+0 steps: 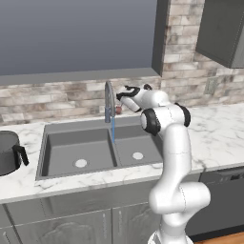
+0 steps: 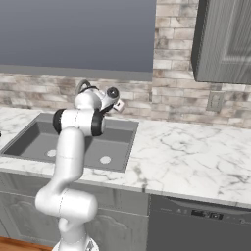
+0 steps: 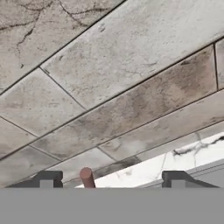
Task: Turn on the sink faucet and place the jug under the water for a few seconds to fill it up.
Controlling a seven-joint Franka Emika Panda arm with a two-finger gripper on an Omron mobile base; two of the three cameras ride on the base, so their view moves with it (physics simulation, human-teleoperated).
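Blue water (image 1: 113, 128) already runs in a thin straight thread from the sink faucet (image 1: 109, 97), landing close to the divider of the sink (image 1: 57, 125), so the filling half of the job is what remains. The gripper (image 3: 112, 178) sits at the back of the basin by the faucet base, its fingers (image 3: 47, 178) spread wide apart with the reddish-brown lever (image 3: 87, 177) standing free between them, nearer the left tip, apparently touching neither pad.

The jug (image 1: 8, 152) waits on the counter left of the sink, well apart from the hand. From here the likely trouble is the withdrawal: the lever lies between the open tips, and a sideways pull could knock it and cut the stream. The jug itself looks awkward (wide body, small black side handle (image 1: 21, 154)), so a two-finger hold on the rim or handle may let it tilt once water adds weight. It is also about as wide as a basin half, leaving little room beside the gooseneck spout.

The faucet is slim gray metal, curved high. The sink is matte gray, rectangular, with a round pale drain (image 1: 81, 163) in each basin. The counter (image 1: 219, 133) is white veined marble, smooth; the wall behind is rough mottled brick (image 3: 131, 78) with dark mortar lines.
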